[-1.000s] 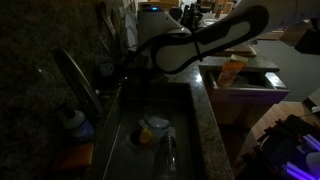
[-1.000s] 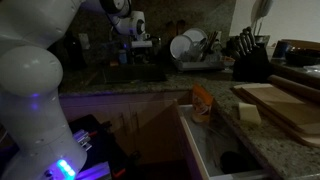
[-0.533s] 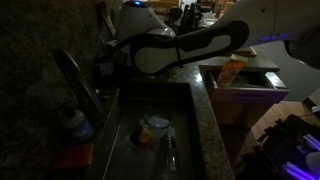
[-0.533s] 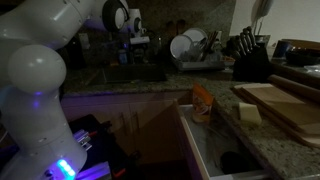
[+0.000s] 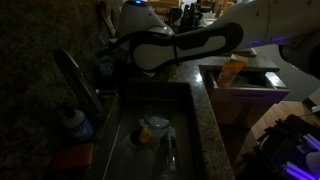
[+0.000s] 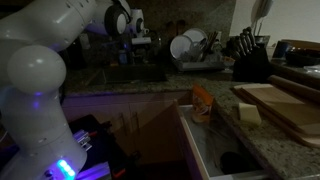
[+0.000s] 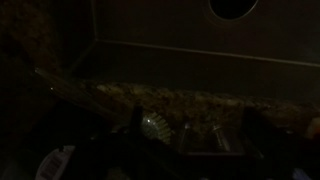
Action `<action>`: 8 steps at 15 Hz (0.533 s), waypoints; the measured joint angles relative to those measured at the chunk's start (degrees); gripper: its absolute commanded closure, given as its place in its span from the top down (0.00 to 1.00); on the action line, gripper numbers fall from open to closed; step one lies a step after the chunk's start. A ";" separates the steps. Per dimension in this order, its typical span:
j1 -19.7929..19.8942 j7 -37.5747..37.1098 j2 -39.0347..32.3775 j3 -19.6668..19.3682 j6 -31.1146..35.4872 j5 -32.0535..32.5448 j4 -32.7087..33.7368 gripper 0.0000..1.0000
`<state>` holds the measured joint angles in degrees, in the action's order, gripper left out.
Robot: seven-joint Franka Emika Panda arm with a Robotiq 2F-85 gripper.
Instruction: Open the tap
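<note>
Arm (image 5: 185, 45) at counter's (image 5: 207, 125) back edge; tap (image 5: 78, 82) prob. not opened yet; fingers fully open.

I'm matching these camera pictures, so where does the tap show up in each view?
In an exterior view: tap arches at far left, beside the sink.
In an exterior view: sink upper left of centre; tap not discernible in the dark.
Wrist view: likely the tap, a slanted bar at lower left.
Shared landmark: the sink.
</note>
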<state>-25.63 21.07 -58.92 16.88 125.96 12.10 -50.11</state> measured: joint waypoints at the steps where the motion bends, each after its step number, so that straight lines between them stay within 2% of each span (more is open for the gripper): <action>1: 0.35 0.62 -0.99 -0.04 -0.09 -1.31 0.47 1.00; 8: 0.85 8.41 -9.35 1.11 -1.33 -5.17 10.97 1.00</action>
<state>-24.78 29.48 -68.28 18.00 124.63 6.93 -39.14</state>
